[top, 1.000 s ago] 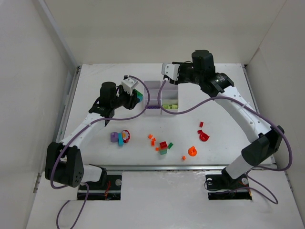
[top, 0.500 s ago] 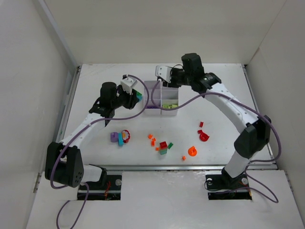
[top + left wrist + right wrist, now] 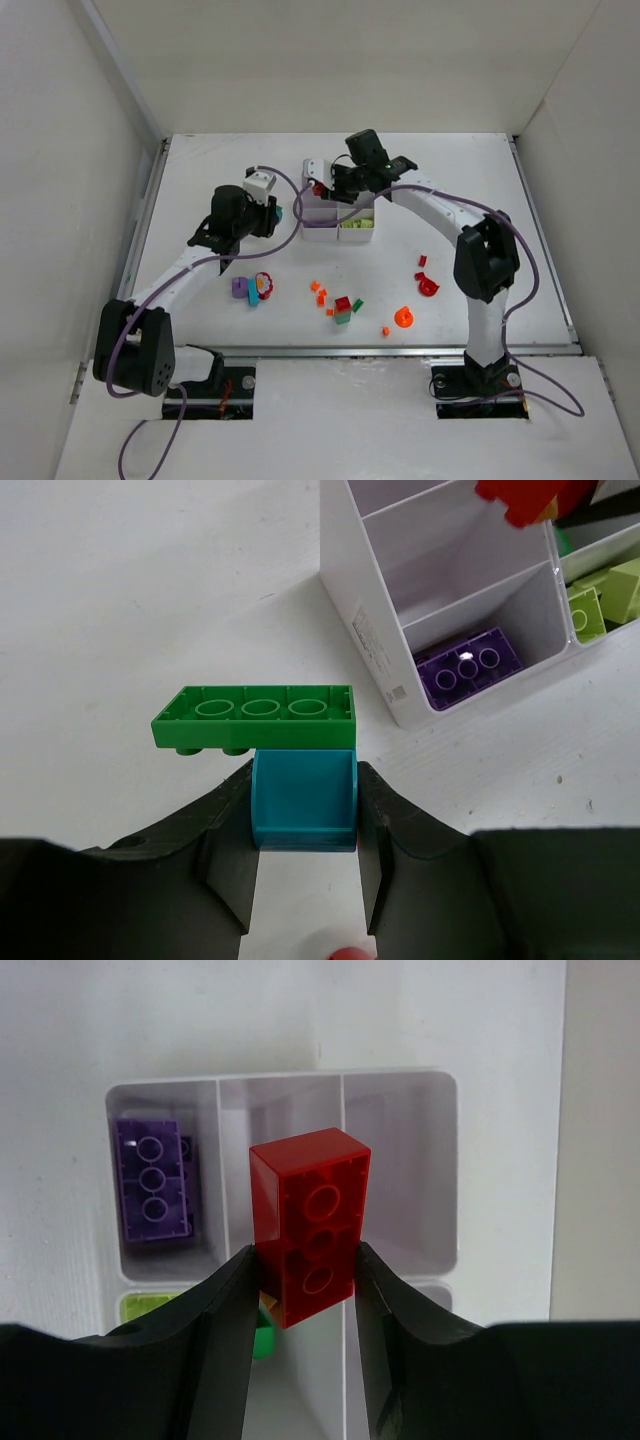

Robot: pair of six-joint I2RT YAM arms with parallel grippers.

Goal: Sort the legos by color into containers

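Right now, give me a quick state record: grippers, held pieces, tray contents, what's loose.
left gripper: shut on teal brick, green plate against its far side
right gripper: shut on red brick, above the tray
tray contents: purple brick in one compartment, lime pieces in the one next to it
loose on table: orange round piece, small orange bits, several more

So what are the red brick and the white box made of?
The red brick looks like hard, glossy plastic: light glints off its round studs and sharp edges. The white box seems to be thin, smooth plastic too. Its walls look a bit see-through, though I can't be sure.
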